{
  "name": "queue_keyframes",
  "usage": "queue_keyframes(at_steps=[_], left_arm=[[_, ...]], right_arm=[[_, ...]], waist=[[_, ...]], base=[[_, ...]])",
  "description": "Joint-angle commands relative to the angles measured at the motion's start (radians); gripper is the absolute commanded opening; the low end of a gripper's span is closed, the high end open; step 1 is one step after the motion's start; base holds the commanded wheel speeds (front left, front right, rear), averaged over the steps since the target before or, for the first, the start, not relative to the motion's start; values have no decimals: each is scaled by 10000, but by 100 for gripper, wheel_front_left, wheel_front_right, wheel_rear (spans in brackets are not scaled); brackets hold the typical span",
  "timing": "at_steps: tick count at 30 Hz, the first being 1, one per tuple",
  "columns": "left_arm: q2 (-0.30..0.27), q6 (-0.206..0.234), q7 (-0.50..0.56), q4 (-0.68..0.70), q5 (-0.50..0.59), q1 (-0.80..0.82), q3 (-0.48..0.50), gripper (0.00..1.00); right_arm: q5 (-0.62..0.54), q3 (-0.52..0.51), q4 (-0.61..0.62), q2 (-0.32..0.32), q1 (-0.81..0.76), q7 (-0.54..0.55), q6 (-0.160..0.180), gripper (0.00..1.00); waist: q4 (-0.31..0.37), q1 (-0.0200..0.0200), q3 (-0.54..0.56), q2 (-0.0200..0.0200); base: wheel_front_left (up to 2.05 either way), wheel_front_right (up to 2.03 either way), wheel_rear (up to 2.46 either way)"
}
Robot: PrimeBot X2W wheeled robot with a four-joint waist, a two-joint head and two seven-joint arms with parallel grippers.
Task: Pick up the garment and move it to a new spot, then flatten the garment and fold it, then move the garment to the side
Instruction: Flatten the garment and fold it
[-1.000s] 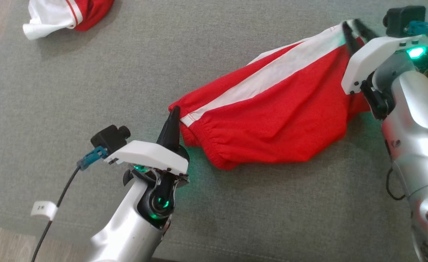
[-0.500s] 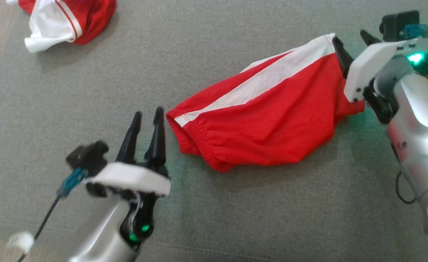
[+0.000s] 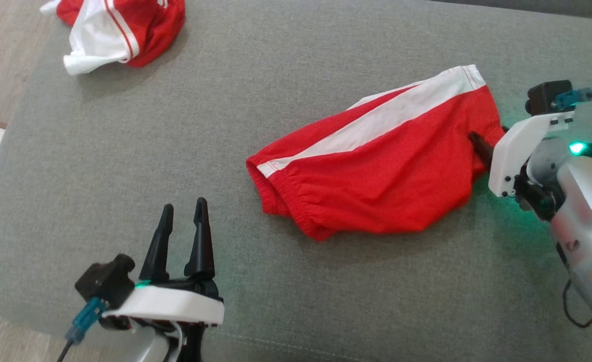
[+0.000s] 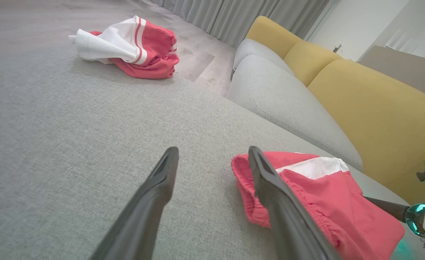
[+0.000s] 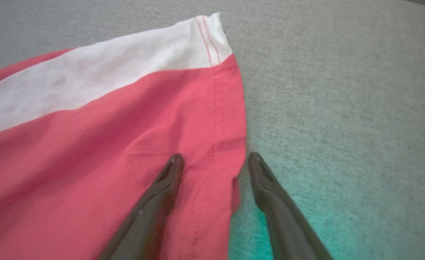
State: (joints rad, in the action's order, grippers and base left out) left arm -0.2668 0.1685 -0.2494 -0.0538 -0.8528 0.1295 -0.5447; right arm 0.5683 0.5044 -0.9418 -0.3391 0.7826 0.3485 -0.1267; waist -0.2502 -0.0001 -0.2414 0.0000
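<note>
Right gripper [image 5: 214, 159], mostly open, is straddling the shorts' [image 3: 376, 176] hem [image 5: 219, 108], unclamped; left gripper [image 3: 184, 203] is hovering open, empty, near the waistband [image 3: 275, 186]; another garment [image 3: 119, 30] is lying well apart.

We record the garment [image 3: 376, 171] as red with one white band. The second garment [image 3: 119, 30] is red and white, striped; cushion [image 3: 225, 125] grey.

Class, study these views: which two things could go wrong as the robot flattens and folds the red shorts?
1. The right gripper stands open across the leg hem of the red shorts; closing there may pinch just one layer.
2. The left gripper is open and clear of the waistband; a one-sided pull would likely bunch the fabric.
</note>
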Motion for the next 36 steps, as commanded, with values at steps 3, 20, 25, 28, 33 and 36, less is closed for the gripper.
queue_keyframes(at_steps=[3, 20, 25, 28, 33, 36], left_arm=[[-154, 170, -111, 532, 223, -10, 518, 100], [-701, 550, -24, 842, 872, -652, 488, 100], [-817, 694, 54, 916, 930, -989, 403, 100], [-845, 738, 118, 924, 957, -1112, 310, 100], [-887, 802, 202, 946, 1050, -1158, 180, 100], [-886, 805, 244, 944, 1080, -1128, 112, 100]], right_arm=[[225, 224, 381, -3, -402, 61, -40, 0], [525, -1302, 727, 770, -1705, -3181, -40, 0], [161, -2188, 1123, 1007, -3018, -4058, -40, 0], [-94, -2920, 1557, 1329, -3816, -4384, -40, 0], [-901, -4068, 2457, 1877, -4684, -4249, -40, 0], [-1496, -4639, 3033, 2164, -4929, -3868, -40, 0]], waist=[[-57, 1, 12, 0], [1411, 1, 1049, 0], [2211, 1, 1410, 0], [2580, 1, 1542, 0], [2873, 1, 1621, 0], [2834, 1, 1650, 0]], base=[[0, 0, 0], [0, 0, 0], [0, 0, 0], [0, 0, 0], [0, 0, 0], [0, 0, 0]])
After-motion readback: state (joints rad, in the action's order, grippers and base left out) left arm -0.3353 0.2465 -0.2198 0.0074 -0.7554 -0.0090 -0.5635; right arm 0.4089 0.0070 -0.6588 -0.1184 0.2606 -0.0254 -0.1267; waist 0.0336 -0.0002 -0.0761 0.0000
